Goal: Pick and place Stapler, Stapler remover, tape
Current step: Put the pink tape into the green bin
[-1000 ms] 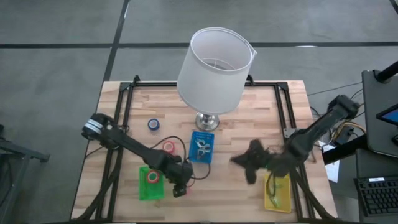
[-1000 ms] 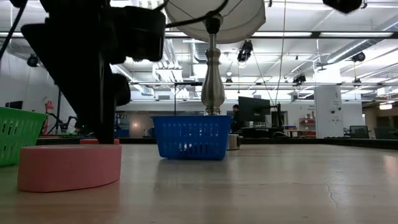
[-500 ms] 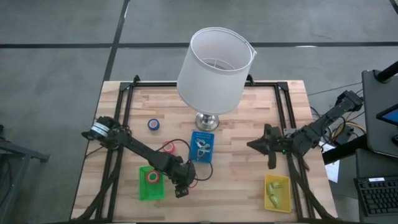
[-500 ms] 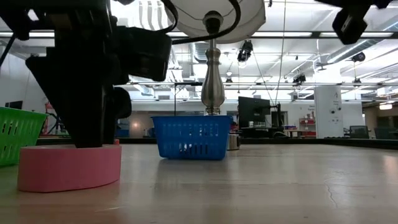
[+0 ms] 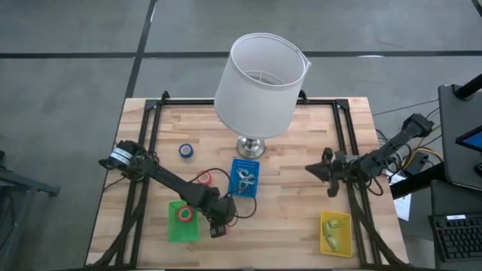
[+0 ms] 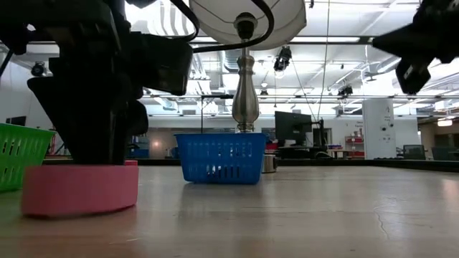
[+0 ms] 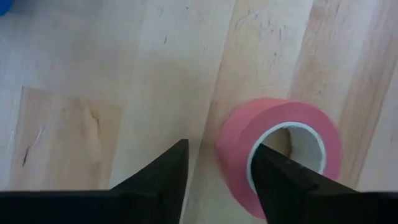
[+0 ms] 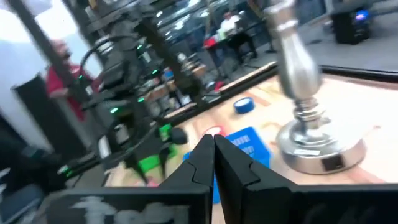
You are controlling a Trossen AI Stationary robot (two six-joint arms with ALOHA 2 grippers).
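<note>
L gripper (image 5: 217,228) sitting low at table front, just right of green bin (image 5: 183,221), fingers set narrowly apart, straddling near wall of pink-red tape roll (image 7: 281,149): one finger (image 7: 283,180) dipping into pale core, other (image 7: 163,177) outside; not yet clamping. Roll lying flat on wood table (image 5: 286,196).

Other tape: red roll (image 5: 184,214) sitting in green bin, red roll (image 5: 204,178) left of blue bin (image 5: 244,178), blue roll (image 5: 186,151) near table back-left.

R gripper (image 5: 328,172) hanging above table R side, fingers pressed together, holding nothing. Yellow bin (image 5: 336,232) at front R. Lamp (image 5: 260,83) standing mid-back.
</note>
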